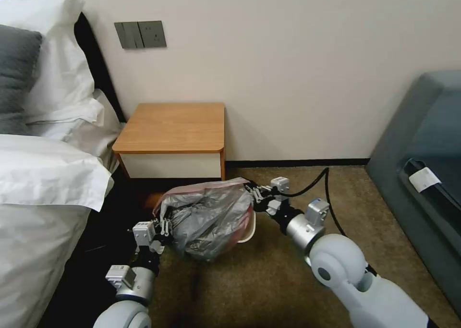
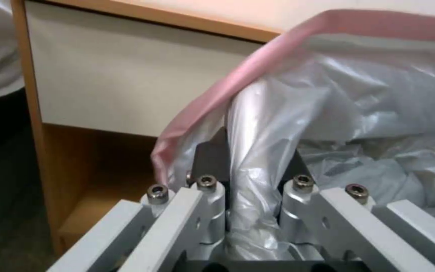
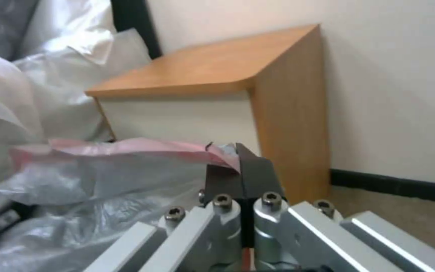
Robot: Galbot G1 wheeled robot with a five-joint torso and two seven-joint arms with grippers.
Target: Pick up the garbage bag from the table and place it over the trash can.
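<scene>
Two grippers are clamped on one garbage bag, stretched between them over the trash can.

The left gripper (image 1: 164, 227) is pinched on a bunched fold of the garbage bag (image 1: 211, 217) at its left edge; the right gripper (image 1: 250, 188) is pressed together on the pinkish-red rim band. The trash can (image 1: 248, 232) is seen on the carpet beneath the bag, before the nightstand (image 1: 173, 126), only its beige rim exposed.

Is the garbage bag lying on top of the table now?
No, the garbage bag hangs stretched between the left gripper and the right gripper, below and in front of the table.
</scene>
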